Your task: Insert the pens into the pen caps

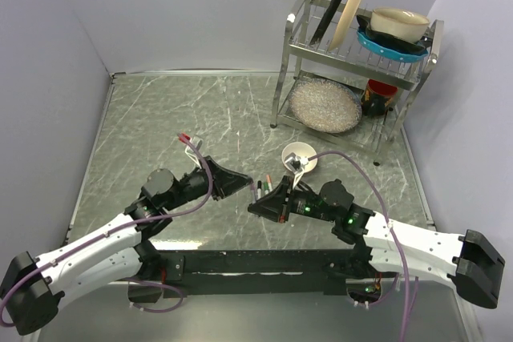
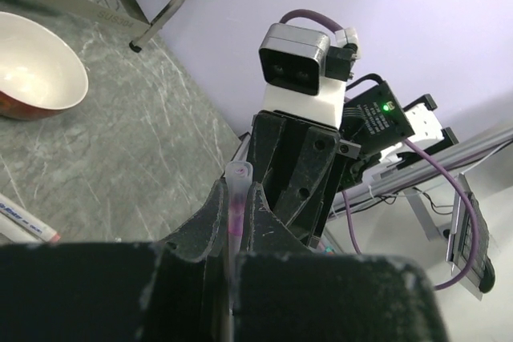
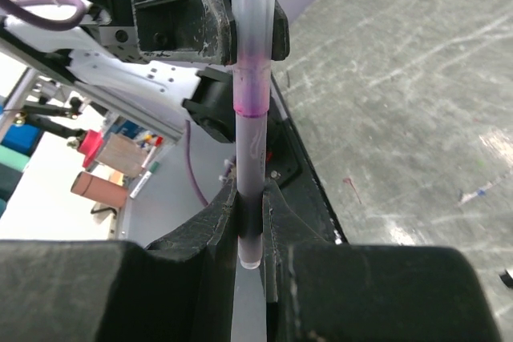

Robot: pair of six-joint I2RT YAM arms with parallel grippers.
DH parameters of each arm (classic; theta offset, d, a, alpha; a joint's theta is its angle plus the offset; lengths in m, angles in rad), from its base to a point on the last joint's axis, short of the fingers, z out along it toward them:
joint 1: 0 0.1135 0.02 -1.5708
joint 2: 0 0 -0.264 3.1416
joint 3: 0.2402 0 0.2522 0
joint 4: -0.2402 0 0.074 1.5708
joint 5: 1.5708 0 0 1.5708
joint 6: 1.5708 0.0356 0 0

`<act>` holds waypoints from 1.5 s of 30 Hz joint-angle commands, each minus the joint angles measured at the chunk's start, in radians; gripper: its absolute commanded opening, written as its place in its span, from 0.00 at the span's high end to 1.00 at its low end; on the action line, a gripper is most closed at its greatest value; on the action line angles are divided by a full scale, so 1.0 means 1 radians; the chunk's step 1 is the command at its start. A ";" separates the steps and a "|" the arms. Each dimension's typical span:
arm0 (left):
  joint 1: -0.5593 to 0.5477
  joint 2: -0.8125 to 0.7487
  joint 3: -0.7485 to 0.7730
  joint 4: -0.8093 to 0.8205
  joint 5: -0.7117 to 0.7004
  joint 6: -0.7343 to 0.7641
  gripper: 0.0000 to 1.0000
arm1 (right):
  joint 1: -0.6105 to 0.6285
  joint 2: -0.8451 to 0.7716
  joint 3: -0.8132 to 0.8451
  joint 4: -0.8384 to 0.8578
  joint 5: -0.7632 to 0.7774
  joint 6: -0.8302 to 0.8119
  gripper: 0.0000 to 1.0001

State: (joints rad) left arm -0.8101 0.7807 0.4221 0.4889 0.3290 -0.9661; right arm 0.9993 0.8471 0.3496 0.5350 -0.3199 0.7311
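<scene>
A thin purplish pen [image 3: 251, 158] stands between my two grippers, which meet tip to tip at the table's middle. It shows small in the top view [image 1: 256, 191]. My right gripper [image 3: 252, 198] [image 1: 258, 203] is shut on the pen's lower barrel, whose end sticks out just below the jaws. A translucent pen cap [image 3: 252, 30] sits on the pen's upper end, above a pink band. My left gripper [image 2: 238, 190] [image 1: 243, 183] is shut on that cap [image 2: 238, 178]. The cap's rim pokes out past the left fingertips.
A white bowl [image 1: 288, 152] [image 2: 36, 70] stands just behind the grippers. A white marker pen [image 2: 24, 220] lies near it. A red-ended pen [image 1: 187, 140] lies at the middle of the table. A metal dish rack [image 1: 353, 62] with plates and bowls stands at the back right.
</scene>
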 commanded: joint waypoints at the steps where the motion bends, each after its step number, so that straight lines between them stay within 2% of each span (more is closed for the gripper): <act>1: -0.037 -0.008 -0.031 0.025 0.007 0.003 0.99 | -0.014 -0.026 0.097 -0.004 0.090 -0.032 1.00; 8: -0.081 -0.006 -0.075 0.053 0.002 0.001 0.99 | -0.074 -0.034 0.153 -0.032 0.116 -0.009 1.00; 13: -0.119 0.018 -0.138 0.134 0.007 -0.031 0.99 | -0.158 -0.019 0.215 -0.023 0.073 0.008 1.00; 17: -0.153 0.037 -0.164 0.171 0.007 -0.043 0.99 | -0.186 -0.003 0.265 -0.036 0.061 -0.021 1.00; 23: -0.212 0.064 -0.140 0.096 -0.007 -0.013 0.99 | -0.209 0.024 0.339 -0.098 0.053 -0.091 1.00; 29: -0.251 0.095 -0.160 0.129 0.018 -0.031 0.99 | -0.246 0.032 0.384 -0.145 0.059 -0.147 1.00; 37: -0.348 0.157 -0.141 0.126 0.005 -0.019 0.99 | -0.341 0.070 0.476 -0.185 0.001 -0.162 1.00; 40: -0.351 0.149 -0.166 0.177 0.021 -0.039 0.99 | -0.390 0.082 0.485 -0.147 -0.083 -0.147 1.00; 43: -0.353 0.135 -0.148 0.143 -0.004 -0.045 0.99 | -0.398 0.115 0.519 -0.188 -0.140 -0.157 1.00; 45: -0.353 0.111 -0.120 0.085 -0.048 -0.037 0.99 | -0.395 0.127 0.470 -0.138 -0.197 -0.133 1.00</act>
State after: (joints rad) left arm -1.0237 0.8982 0.3267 0.8513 -0.1112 -0.9741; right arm 0.6960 0.9546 0.7101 -0.0223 -0.7467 0.5594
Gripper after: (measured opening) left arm 0.048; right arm 0.198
